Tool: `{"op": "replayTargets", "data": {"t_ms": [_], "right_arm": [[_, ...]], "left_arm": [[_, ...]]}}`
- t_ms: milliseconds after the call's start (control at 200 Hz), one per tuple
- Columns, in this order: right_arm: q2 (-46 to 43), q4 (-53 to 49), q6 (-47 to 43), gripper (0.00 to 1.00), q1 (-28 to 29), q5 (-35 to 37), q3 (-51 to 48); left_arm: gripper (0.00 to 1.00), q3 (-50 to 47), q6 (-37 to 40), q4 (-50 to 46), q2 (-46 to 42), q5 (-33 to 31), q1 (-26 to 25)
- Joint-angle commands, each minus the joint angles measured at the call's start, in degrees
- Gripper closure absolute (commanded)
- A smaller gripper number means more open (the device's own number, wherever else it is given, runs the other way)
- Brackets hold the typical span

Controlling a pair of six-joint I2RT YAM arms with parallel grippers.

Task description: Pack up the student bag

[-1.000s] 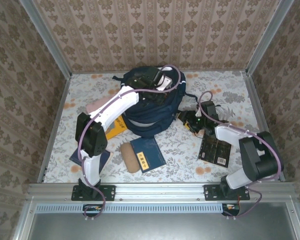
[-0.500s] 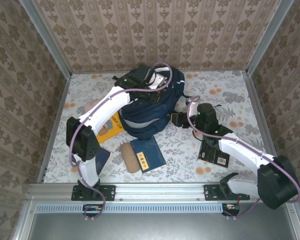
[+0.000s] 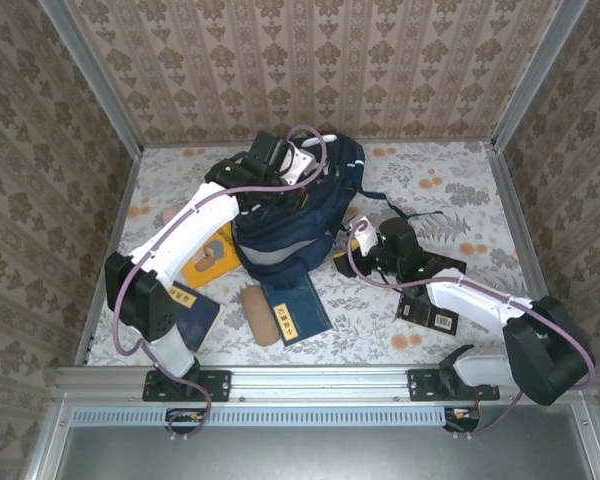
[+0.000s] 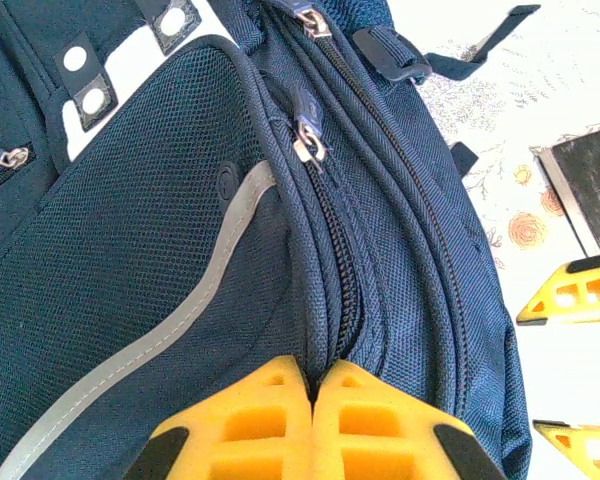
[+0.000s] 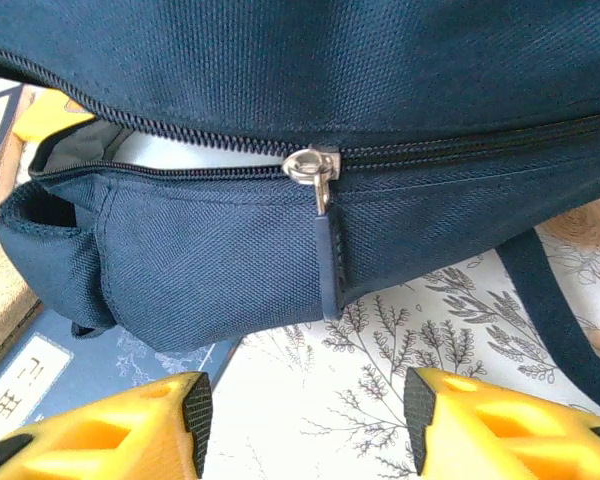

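Observation:
The student bag point(image 3: 280, 235), navy with a grey stripe, stands slightly left of the table's middle. My left gripper point(image 3: 285, 192) reaches over its top. In the left wrist view its yellow fingers point(image 4: 270, 400) are shut on a fold of bag fabric point(image 4: 160, 250) beside a zipper. My right gripper point(image 3: 348, 250) sits at the bag's lower right side, open. In the right wrist view the bag point(image 5: 280, 60) hangs above the open gripper point(image 5: 307, 400). The zipper pull point(image 5: 327, 250) dangles just beyond it, untouched. The zipper is partly open to the left of the slider.
A blue book point(image 3: 295, 308) and a tan pencil case point(image 3: 260, 313) lie in front of the bag. A yellow book point(image 3: 212, 255) lies to its left, a dark blue book point(image 3: 192, 315) by the left arm, and a black book point(image 3: 432, 305) under the right arm.
The left arm has pulled the bag's top to the left, stretching the bag. The right gripper has moved left, close up to the bag's side zipper.

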Motion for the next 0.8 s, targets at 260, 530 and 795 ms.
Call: {"op": "replayTargets", "data": {"t_ms": [260, 530, 795], "right_arm": [[5.11, 3.04, -4.72, 0.46, 1.13, -2.51, 4.53], [8.45, 3.52, -5.43, 0.66, 1.46, -2.45, 6.45], [6.44, 3.13, -5.77, 1.00, 1.39, 2.20, 5.69]], "left_arm": [[1.00, -0.74, -0.30, 3.34, -4.30, 1.21, 0.69], [1.00, -1.23, -0.41, 3.77, -4.15, 1.46, 0.70], [1.00, -1.83, -0.14, 3.91, -4.20, 0.83, 0.69]]}}
